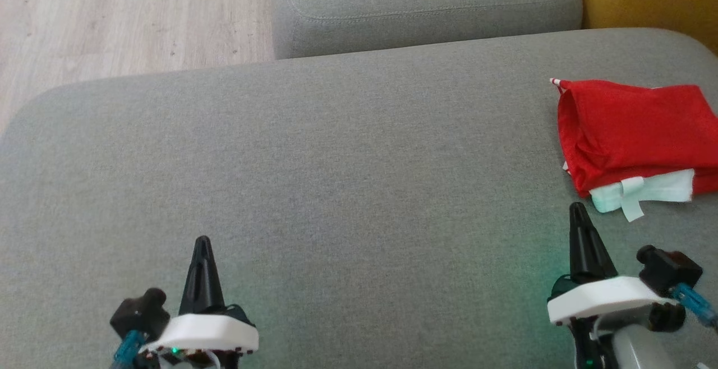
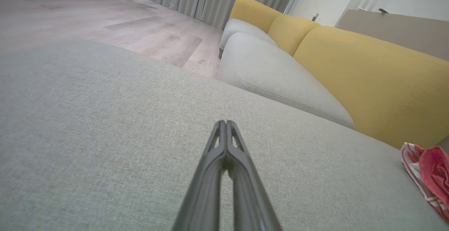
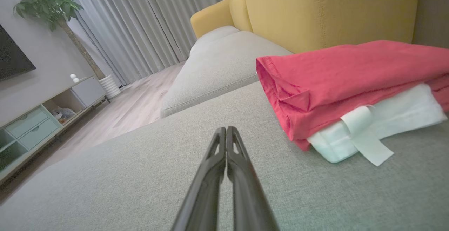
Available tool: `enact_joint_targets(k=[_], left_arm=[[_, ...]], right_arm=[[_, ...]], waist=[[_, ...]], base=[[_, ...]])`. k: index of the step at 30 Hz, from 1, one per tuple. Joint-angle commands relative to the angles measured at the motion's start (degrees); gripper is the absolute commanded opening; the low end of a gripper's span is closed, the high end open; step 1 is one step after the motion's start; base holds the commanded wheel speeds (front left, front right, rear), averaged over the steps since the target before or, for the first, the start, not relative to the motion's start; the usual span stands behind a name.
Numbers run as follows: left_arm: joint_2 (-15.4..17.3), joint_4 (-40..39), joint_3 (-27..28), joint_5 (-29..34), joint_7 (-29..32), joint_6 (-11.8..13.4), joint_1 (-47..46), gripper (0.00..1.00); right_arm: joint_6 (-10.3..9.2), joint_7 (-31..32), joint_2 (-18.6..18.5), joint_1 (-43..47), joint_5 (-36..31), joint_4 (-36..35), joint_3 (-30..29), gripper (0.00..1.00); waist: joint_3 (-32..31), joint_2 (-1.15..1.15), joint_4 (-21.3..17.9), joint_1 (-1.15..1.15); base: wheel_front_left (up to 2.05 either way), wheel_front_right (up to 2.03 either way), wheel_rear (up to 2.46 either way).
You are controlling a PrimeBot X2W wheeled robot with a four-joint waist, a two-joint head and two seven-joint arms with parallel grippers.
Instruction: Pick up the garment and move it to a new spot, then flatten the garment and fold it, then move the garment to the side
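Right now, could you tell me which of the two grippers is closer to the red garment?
The right gripper, shut just short of the red garment; the left gripper sits far across the grey cushion.

Soft even daylight, faint shadows, wide-angle bending at wrist-view edges, near foreground slightly blurred

Left end effector (image 1: 202, 241) and right end effector (image 1: 577, 207), fingers pressed together, pointing forward.

Folded red garment (image 1: 634, 128), white layer poking out, sits far right on grey cushion (image 1: 336, 161). Right gripper (image 1: 576, 207) tip near it, left gripper (image 1: 202, 241) well apart, both pinched closed.
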Motion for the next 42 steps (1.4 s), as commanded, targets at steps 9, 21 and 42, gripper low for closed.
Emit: enact_joint_targets(k=[9,21,42], left_arm=[[0.07,-2.24,2.17,-5.47,1.63,-0.97,-2.60,0.00],[0.11,-2.57,3.88,-11.94,3.65,-1.92,-2.77,0.00],[0.17,-3.11,6.76,-22.74,7.04,-3.52,-3.07,0.00]], right_arm=[[-0.01,1.79,-0.12,-2.51,6.32,-2.60,-0.89,0.00],[-0.01,3.77,-0.14,-2.54,13.61,-3.17,-1.68,0.00],[-0.02,7.07,-0.17,-2.59,25.78,-4.12,-2.98,0.00]], waist=[[-0.07,0.00,0.16,0.00],[-0.16,0.00,0.37,0.00],[-0.31,0.00,0.71,0.00]], base=[[0.00,0.00,0.00],[0.00,0.00,0.00],[0.00,0.00,0.00]])
